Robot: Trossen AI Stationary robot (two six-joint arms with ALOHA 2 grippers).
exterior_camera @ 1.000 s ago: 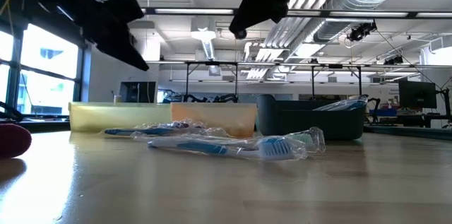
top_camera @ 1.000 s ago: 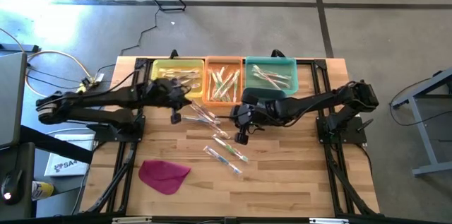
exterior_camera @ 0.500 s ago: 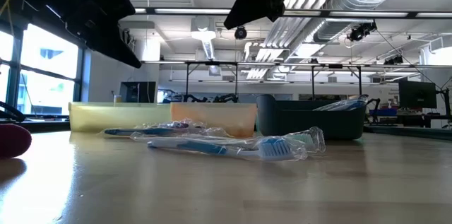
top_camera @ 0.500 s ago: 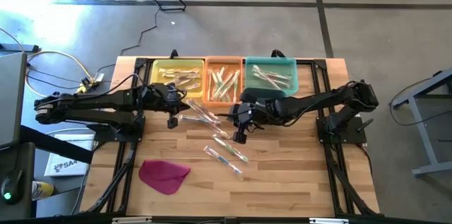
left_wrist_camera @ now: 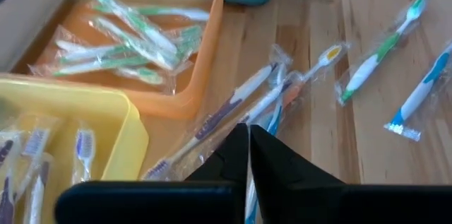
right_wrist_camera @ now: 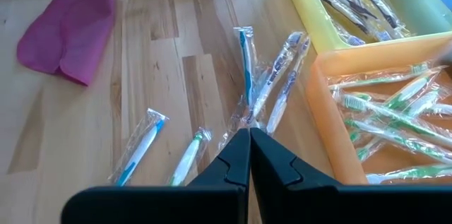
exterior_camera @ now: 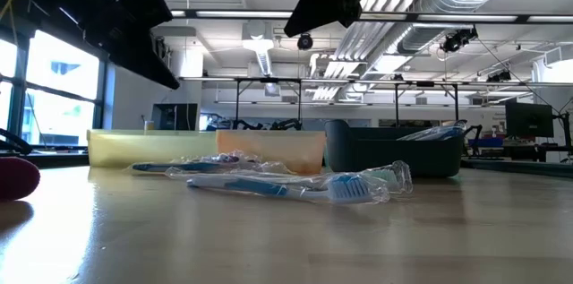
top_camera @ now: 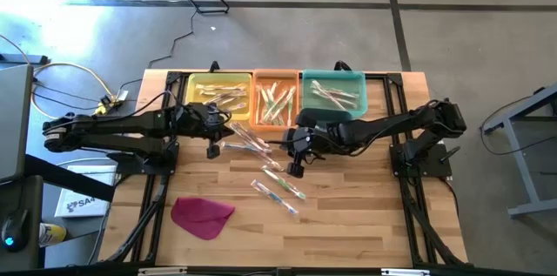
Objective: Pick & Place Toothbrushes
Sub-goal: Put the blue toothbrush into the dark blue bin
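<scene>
Sorting well under way. Three bins along the counter's (top_camera: 348, 224) far edge already hold wrapped toothbrushes: yellow bin (top_camera: 218, 95), orange bin (top_camera: 276, 97), teal bin (top_camera: 333, 93). Left to do: a loose scatter of toothbrushes (top_camera: 278, 186) on the bare wood in front of the bins, several near the orange bin, a few nearer mid-counter.

My left end effector (left_wrist_camera: 249, 155) hangs over the cluster beside the yellow bin, fingers pressed together, nothing held. My right end effector (right_wrist_camera: 249, 155) hovers above the middle scatter, fingers likewise together and empty.

Surface: pale wood planks, magenta cloth (top_camera: 202, 216) near the front left. Beyond: open workshop, concrete floor, ceiling ducts, strip lights.
</scene>
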